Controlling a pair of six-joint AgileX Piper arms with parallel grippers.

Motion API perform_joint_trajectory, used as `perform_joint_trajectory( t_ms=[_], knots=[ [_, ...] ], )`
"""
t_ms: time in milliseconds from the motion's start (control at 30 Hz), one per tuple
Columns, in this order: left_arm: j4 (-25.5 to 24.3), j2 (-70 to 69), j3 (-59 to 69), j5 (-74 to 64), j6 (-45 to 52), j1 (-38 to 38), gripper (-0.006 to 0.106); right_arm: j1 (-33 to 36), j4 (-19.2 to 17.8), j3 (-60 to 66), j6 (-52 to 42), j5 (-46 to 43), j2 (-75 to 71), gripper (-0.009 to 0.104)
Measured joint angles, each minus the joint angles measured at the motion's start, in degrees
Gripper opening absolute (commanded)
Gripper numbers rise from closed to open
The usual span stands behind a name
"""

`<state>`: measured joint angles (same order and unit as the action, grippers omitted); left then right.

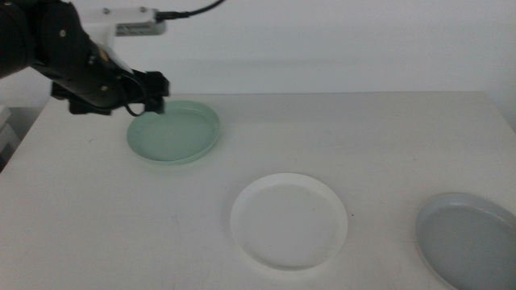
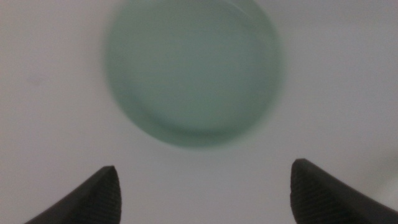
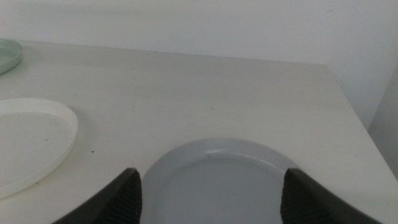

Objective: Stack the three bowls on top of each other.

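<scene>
Three bowls: one mint green (image 1: 174, 133), one white (image 1: 289, 220), one grey (image 1: 470, 240).

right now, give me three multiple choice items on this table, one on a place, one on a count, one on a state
1. Which bowl is the left end effector over?
A. white bowl
B. mint green bowl
C. light grey bowl

2. How many bowls lie on the table?
A. two
B. three
C. four

3. How do the bowls stand?
A. all stacked
B. two stacked
C. all apart

Key: 1 B, the left end effector, jaws open, hangs at the mint green bowl's rim while the right end effector waits, open, by the light grey bowl. 2 B, green, white bowl and grey make three. 3 C, bare table shows between each pair.
</scene>
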<state>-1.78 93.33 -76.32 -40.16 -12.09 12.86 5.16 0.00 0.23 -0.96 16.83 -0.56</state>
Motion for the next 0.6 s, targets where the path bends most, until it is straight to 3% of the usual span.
perform_joint_trajectory(
  t_ms=[233,600],
  knots=[
    [-2.58,5.10,-1.60,7.48,1.15,-5.95,0.105,0.00,0.00,0.00,0.00,0.00,0.00,0.057],
    [0.81,24.83,-22.49,-0.20,5.98,-9.92,0.105,0.00,0.00,0.00,0.00,0.00,0.00,0.057]
  ],
)
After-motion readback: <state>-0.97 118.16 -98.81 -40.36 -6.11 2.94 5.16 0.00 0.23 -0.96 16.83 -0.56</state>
